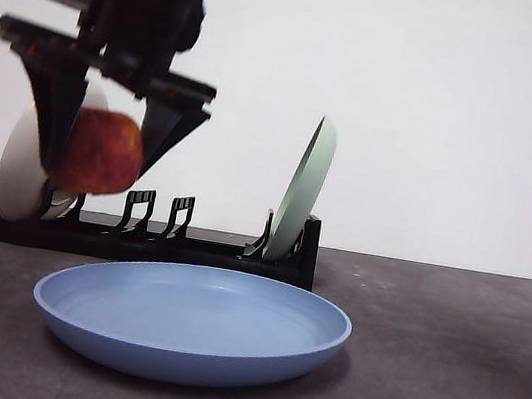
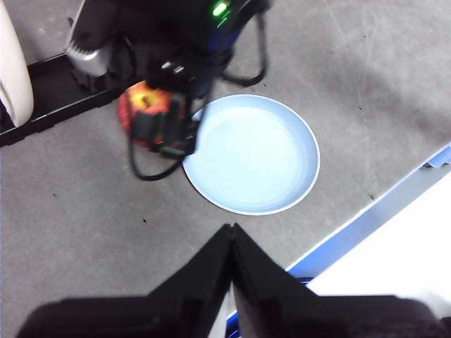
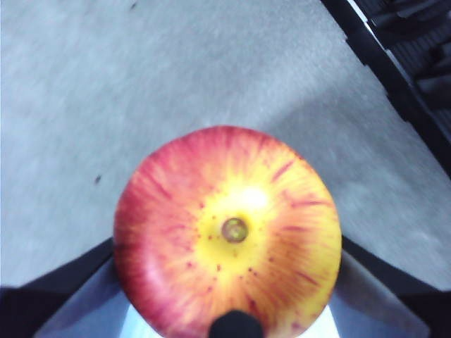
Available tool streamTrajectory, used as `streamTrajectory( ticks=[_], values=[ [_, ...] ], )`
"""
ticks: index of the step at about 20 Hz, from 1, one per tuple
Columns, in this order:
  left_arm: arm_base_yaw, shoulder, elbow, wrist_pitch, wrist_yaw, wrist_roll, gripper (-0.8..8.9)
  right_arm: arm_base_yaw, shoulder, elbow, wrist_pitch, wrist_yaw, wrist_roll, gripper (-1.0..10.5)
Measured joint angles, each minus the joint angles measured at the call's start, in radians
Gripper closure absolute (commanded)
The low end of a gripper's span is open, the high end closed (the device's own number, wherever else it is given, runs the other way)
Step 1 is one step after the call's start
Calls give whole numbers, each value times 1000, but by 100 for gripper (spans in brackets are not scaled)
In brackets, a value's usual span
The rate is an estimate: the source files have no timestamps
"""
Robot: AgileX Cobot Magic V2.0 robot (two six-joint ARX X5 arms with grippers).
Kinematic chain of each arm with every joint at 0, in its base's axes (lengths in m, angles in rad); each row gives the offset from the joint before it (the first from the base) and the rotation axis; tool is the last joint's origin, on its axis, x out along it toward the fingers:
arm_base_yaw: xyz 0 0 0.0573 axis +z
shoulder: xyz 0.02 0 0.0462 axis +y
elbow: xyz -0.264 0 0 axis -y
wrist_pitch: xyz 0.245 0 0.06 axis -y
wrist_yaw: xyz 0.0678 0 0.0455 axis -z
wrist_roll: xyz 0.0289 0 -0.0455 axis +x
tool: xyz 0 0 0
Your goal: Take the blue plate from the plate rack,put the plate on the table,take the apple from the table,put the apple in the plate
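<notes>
I see the apple clamped between the jaws of my right gripper, lifted clear of the table and hanging in front of the plate rack, just beyond one edge of the blue plate, which lies flat on the table in front of the rack. In the rack a beige plate stands behind the apple and a pale green plate leans at the other end. My left gripper waits high above the table with its jaws pressed together, holding nothing
</notes>
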Motion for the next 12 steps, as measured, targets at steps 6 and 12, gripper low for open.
streamTrajectory(
  ticks=[6, 12],
  values=[
    [0, 0, 0, 0, -8, -29, 819, 0, -147, -153, 22, 0, -60, 948],
    [0, 2, 0, 0, -22, -45, 819, -9, -522, -793, 451, -22, -66, 948]
  ],
)
